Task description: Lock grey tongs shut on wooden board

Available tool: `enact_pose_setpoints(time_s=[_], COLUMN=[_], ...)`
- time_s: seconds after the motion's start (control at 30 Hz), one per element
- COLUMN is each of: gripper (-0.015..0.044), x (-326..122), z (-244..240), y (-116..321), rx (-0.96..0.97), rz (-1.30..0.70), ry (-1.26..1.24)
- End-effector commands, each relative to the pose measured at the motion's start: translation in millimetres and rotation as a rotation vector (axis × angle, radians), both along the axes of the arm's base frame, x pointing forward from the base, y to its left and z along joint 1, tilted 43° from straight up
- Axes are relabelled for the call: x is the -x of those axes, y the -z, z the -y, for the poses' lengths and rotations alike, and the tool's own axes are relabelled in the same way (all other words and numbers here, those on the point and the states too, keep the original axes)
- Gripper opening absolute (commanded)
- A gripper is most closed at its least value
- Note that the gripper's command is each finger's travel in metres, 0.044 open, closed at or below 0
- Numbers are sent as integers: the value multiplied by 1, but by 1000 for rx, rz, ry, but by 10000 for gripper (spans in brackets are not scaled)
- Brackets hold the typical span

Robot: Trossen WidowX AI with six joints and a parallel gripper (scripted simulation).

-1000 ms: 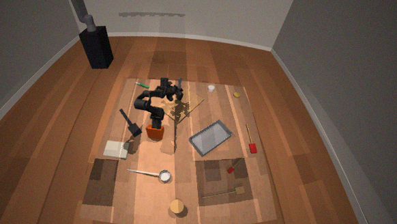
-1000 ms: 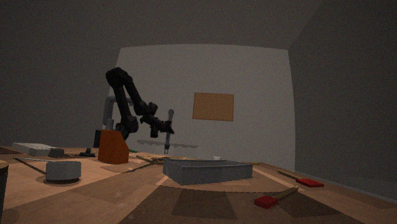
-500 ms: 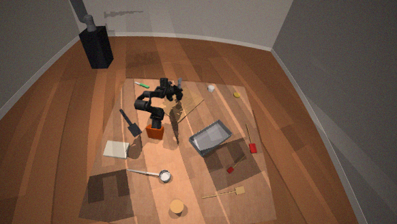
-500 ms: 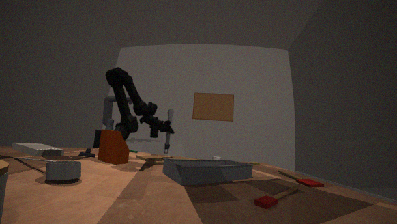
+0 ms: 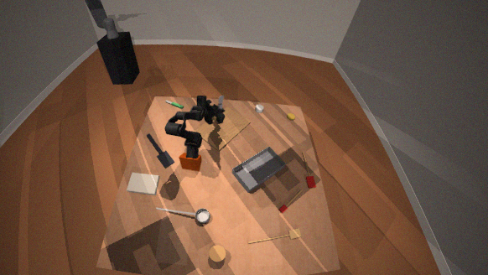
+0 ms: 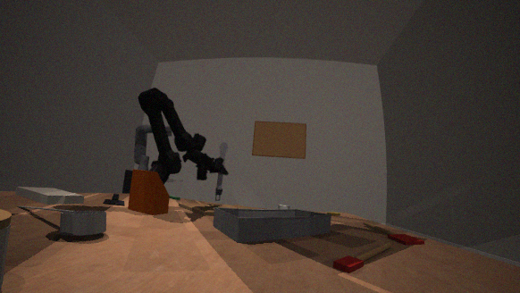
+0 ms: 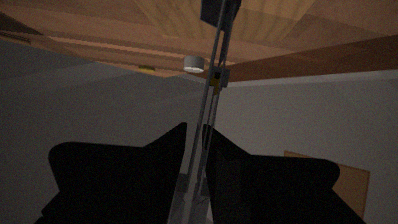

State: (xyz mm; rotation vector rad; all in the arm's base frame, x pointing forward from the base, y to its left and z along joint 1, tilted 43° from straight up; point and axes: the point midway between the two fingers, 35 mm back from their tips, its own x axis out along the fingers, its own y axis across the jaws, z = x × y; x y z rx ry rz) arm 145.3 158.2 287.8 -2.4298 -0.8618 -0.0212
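Observation:
The grey tongs [image 5: 220,101] [image 6: 219,182] [image 7: 201,111] stand nearly upright in the air, broad tip end up and dark hinge end down. My gripper [image 5: 219,116] [image 6: 222,168] [image 7: 194,128] is shut on the tongs' arms, which run close together, almost parallel, between the fingers. The hinge end hangs above the wooden board [image 5: 236,126] [image 7: 175,20], clear of it. The frames do not show whether the lock has caught. The roasting tin [image 5: 268,168] [image 6: 277,229] stands empty on the table, away from the tongs. The tips are cut off in the wrist view.
A white cup [image 5: 259,109] [image 7: 194,64] and a yellow piece [image 5: 291,116] [image 7: 146,68] lie beyond the board. A green-handled tool [image 5: 176,105] lies at the back left. An orange block [image 5: 190,162] [image 6: 148,192] stands by the arm's base, near a dark spatula [image 5: 165,158].

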Motion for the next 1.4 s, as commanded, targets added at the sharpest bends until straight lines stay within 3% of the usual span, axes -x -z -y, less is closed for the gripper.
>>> enact_pose_setpoints(time_s=[0.0,0.2,1.37], gripper=[-150,-150,-150], x=[0,-1,-30], z=[1,-1,-24], y=[-1,-2,-2], rx=[-10,14,565], rz=[-2,-1,-236], ry=[4,0,-200])
